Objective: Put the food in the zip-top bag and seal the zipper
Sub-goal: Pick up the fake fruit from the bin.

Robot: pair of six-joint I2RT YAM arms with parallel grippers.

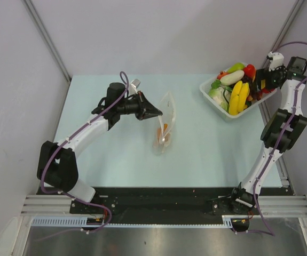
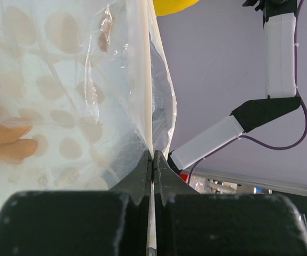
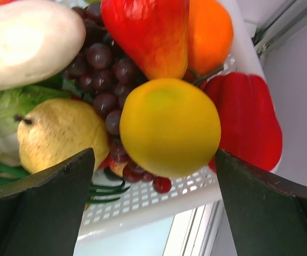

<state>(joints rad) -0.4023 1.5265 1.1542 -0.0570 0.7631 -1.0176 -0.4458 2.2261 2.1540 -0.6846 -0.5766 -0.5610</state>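
Observation:
The zip-top bag (image 1: 167, 120), clear with cream dots, stands up from the mid table. My left gripper (image 1: 157, 113) is shut on its mouth edge. In the left wrist view the gripper (image 2: 152, 159) pinches the pale zipper (image 2: 148, 101), and the bag (image 2: 62, 80) holds orange pieces (image 2: 6, 141). My right gripper (image 1: 258, 88) hovers open over the basket of food. Its fingers (image 3: 57, 186) flank the yellow lemon (image 3: 169, 125) without touching it. The red bell pepper (image 3: 249, 122), purple grapes (image 3: 102, 58) and white radish (image 3: 25, 40) lie around the lemon.
The white lattice basket (image 1: 213, 99) sits at the table's far right corner, also holding bananas (image 1: 238, 97) and greens. A yellow pear (image 3: 57, 133) and a red-orange fruit (image 3: 148, 32) crowd the lemon. The basket rim (image 3: 142, 205) lies below my right fingers.

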